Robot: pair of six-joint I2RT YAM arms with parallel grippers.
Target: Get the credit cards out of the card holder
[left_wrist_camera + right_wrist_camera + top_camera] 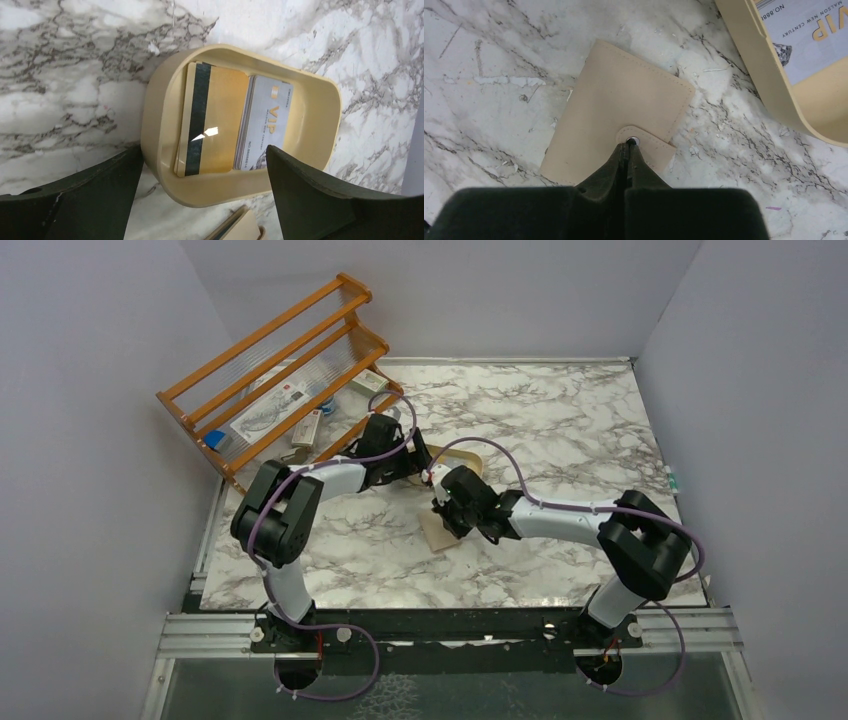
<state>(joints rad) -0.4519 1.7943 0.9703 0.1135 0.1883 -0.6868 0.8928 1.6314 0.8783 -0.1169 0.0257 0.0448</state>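
already out: cards lie in the tray, card holder closed

nearest the arm bases, the right gripper point(628, 145) points down at the card holder point(616, 105). its fingers point(616, 165) are pressed tight together with nothing visible between them, and their tips touch the metal stud on the snap tab point(647, 143). the tan card holder lies flat and folded shut on the marble table point(560, 420), tab fastened over its front edge, no card showing from it.

just beyond it sits a cream oval tray point(312, 135), close beside the holder but not touching it. the left gripper point(204, 165) hangs over the tray's near wall with its jaws spread wide, one dark finger on either side and gripping nothing. inside the tray a yellow-orange card point(222, 120) with a dark stripe running down it lies flat. a whitish card point(267, 122) marked "vip" rests beside it, partly tucked under its edge.

farther back, at the table's far left corner, an orange wooden rack point(280, 360) lies tilted, with small items on its shelves too small to identify.
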